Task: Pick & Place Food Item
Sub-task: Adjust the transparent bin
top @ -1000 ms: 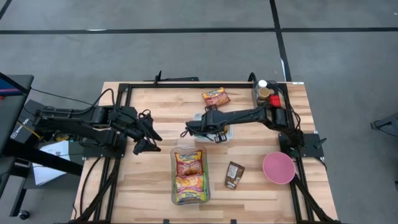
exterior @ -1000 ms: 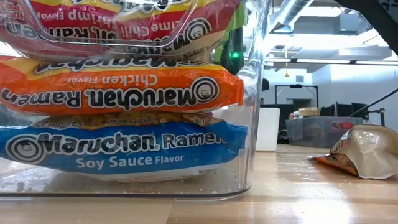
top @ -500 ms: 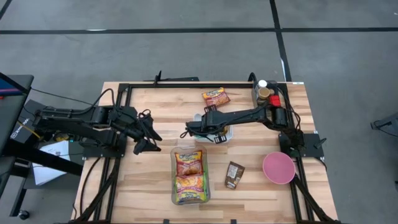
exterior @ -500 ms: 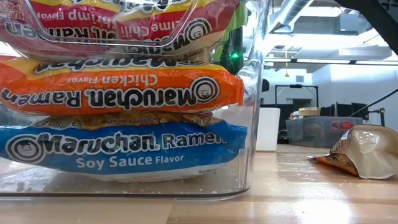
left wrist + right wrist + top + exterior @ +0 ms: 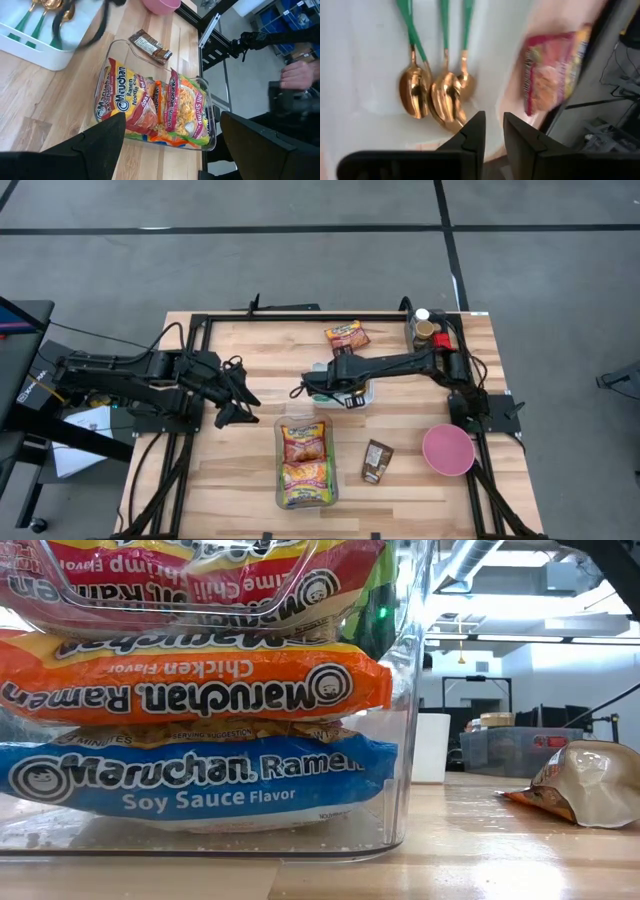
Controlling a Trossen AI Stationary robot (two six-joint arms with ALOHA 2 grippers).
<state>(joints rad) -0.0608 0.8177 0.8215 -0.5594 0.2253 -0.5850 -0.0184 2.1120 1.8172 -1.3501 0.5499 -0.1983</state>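
Note:
A loose ramen packet (image 5: 347, 336) lies flat on the table near its far edge, and also shows in the right wrist view (image 5: 551, 70). A brown snack bar (image 5: 377, 461) lies flat between the clear bin (image 5: 306, 465) and the pink bowl (image 5: 447, 450). The bin holds stacked ramen packets (image 5: 190, 690). My right gripper (image 5: 298, 392) hangs over the white tray (image 5: 360, 394). It points steeply down, and its fingers (image 5: 494, 132) are a narrow gap apart with nothing between them. My left gripper (image 5: 170, 150) waits at the table's left with its fingers wide open and holds nothing.
Green-handled gold spoons (image 5: 432, 95) lie in the white tray under my right gripper. Jars (image 5: 424, 328) stand at the far right corner. A black frame (image 5: 200, 320) runs around the table. A person's hand (image 5: 299, 75) shows beyond the table's edge.
My right gripper has risen a little above the white tray and its spoons. The food items and the bin lie where they were.

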